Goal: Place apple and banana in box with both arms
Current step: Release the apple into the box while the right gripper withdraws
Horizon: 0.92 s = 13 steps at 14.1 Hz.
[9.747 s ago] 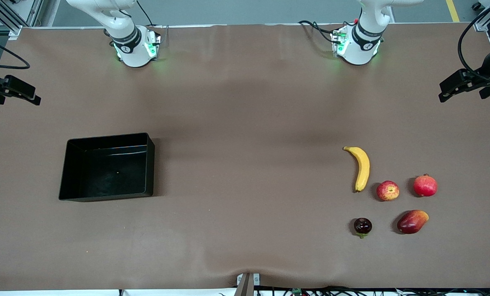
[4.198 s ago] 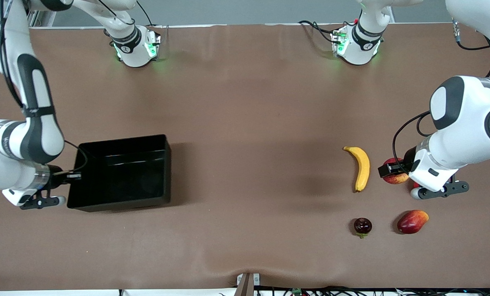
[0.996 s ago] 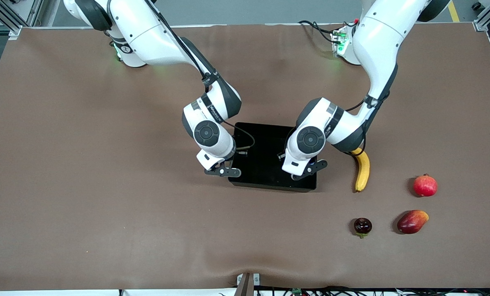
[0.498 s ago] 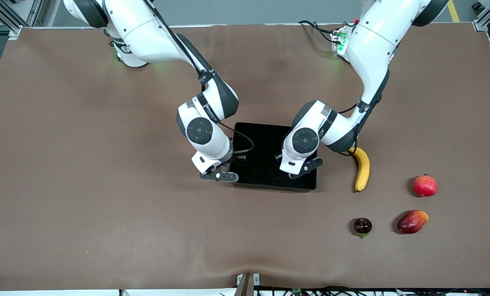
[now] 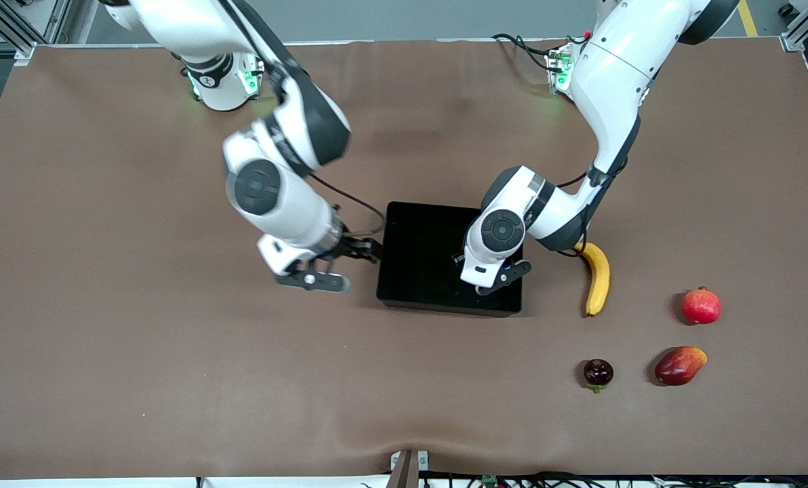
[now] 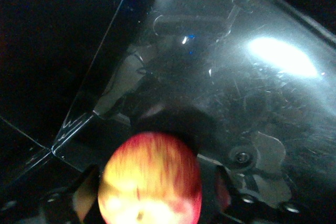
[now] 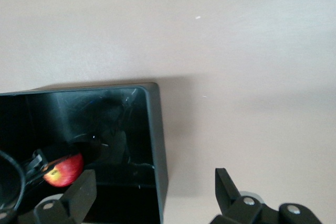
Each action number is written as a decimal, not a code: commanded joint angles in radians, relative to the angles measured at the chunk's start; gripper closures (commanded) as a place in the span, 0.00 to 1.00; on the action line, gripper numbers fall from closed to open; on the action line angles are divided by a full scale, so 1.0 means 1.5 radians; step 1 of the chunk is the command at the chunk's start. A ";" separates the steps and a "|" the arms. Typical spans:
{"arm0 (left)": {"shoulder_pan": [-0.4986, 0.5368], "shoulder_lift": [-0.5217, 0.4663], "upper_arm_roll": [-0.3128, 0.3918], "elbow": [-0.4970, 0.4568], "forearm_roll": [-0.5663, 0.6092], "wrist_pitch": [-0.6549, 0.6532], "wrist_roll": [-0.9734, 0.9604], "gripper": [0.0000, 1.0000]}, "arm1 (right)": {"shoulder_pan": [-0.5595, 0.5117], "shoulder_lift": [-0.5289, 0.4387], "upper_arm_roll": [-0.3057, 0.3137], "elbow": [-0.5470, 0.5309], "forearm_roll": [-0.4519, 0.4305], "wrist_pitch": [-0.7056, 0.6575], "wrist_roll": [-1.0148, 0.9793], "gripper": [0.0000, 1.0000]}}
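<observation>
The black box [image 5: 445,308] sits mid-table. My left gripper [image 6: 152,192] hangs inside it, open, with the red-and-yellow apple [image 6: 151,179] between its fingers and a gap showing at one finger. The left arm's hand hides the apple in the front view. In the right wrist view the apple [image 7: 63,170] shows low in the box [image 7: 156,140]. My right gripper [image 5: 362,249] is open and holds nothing; it hovers at the box wall toward the right arm's end. The yellow banana [image 5: 597,278] lies on the table beside the box, toward the left arm's end, with its stem under the left arm.
A round red fruit with a crown tip [image 5: 701,306], a red-orange mango [image 5: 679,365] and a small dark fruit [image 5: 598,373] lie near the banana, nearer the front camera. Brown cloth covers the table [image 5: 173,379].
My right gripper has opened off the box wall and drawn back toward the right arm's end. My left gripper's fingers have spread from the apple. The box has moved to mid-table.
</observation>
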 commanded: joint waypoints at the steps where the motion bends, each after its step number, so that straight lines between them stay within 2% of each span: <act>1: 0.008 -0.059 0.003 0.000 0.016 -0.020 -0.010 0.00 | -0.062 -0.077 0.011 -0.025 0.010 -0.070 -0.001 0.00; 5: 0.081 -0.145 0.005 0.057 0.015 -0.129 0.072 0.00 | -0.152 -0.167 0.014 -0.025 0.006 -0.184 -0.061 0.00; 8: 0.163 -0.173 0.005 0.049 0.013 -0.160 0.200 0.00 | -0.219 -0.202 0.015 -0.025 -0.003 -0.253 -0.109 0.00; 11: 0.254 -0.173 0.006 0.008 0.029 -0.164 0.333 0.00 | -0.260 -0.224 0.016 -0.026 -0.058 -0.277 -0.158 0.00; 13: 0.299 -0.178 0.004 -0.051 0.050 -0.106 0.378 0.00 | -0.294 -0.243 0.015 -0.032 -0.075 -0.292 -0.233 0.00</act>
